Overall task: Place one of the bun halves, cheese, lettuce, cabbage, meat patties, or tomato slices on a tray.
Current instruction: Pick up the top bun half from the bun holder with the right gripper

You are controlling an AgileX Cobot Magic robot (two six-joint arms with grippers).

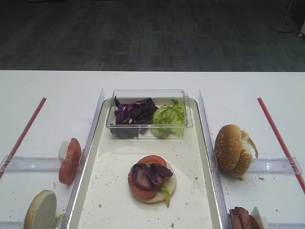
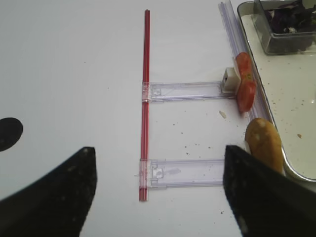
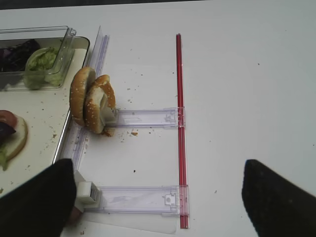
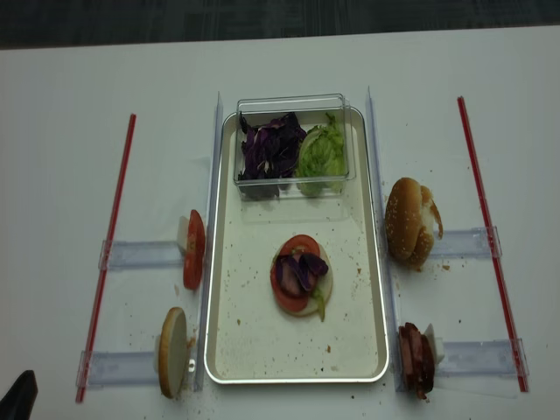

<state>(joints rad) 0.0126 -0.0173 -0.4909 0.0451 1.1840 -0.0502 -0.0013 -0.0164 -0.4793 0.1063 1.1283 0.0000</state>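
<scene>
The cream tray holds a stack of pale bun base, lettuce, tomato slice and purple cabbage. To its right the sesame bun half stands on edge, with meat patties nearer the front. On the tray's left side are tomato slices. More cabbage and lettuce fill a clear tub. Cheese is out of view. In its wrist view my right gripper hangs open over the table right of the bun half. My left gripper is open and empty, left of the tomato slices.
A pale flat-faced bun half stands at the tray's front left. A torn seeded bun leans against the sesame one. Red strips and clear plastic rails lie on the white table on both sides.
</scene>
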